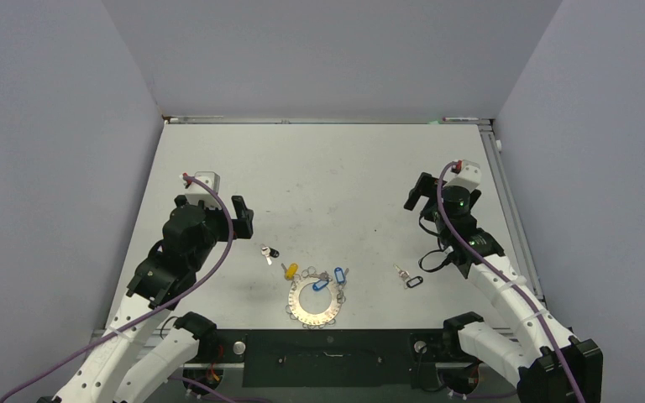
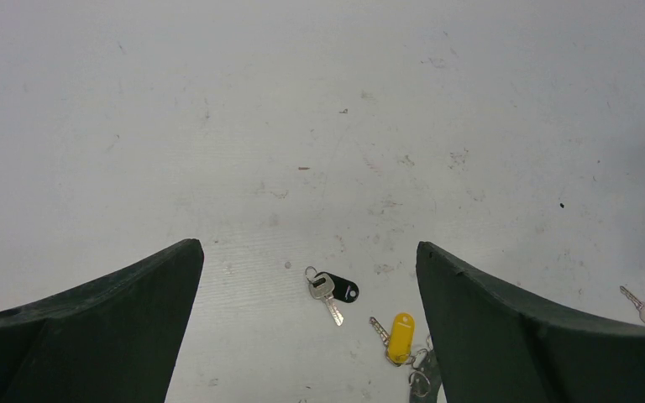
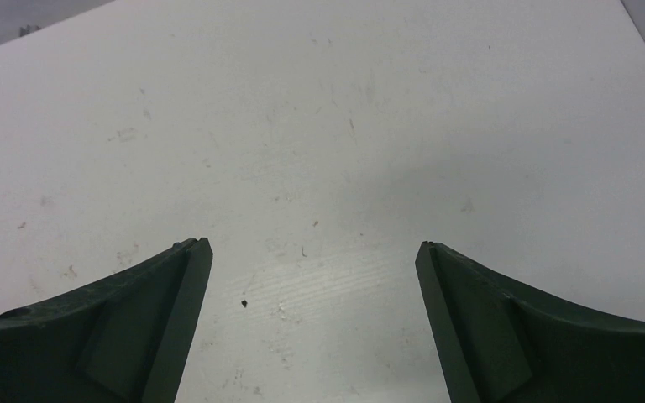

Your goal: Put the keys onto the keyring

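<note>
The left pincer (image 2: 306, 250) and right pincer (image 3: 312, 245) both gape wide, holding nothing. The keyring (image 1: 317, 302) lies on the counter (image 1: 344, 180) between the arms, with blue keys (image 1: 329, 279) at its far rim (whether hooked on is too small to tell). A finger nearly hides it in the left wrist view.

This looks like a robotics lab test cell. A scuffed white table (image 1: 344, 168) is boxed in by plain grey walls (image 1: 50, 126). The left arm (image 1: 176, 252) and right arm (image 1: 491, 281) are bolted at its near edge, trailing purple cables (image 1: 232, 233), and a metal rail (image 1: 512, 201) runs alongside.
</note>
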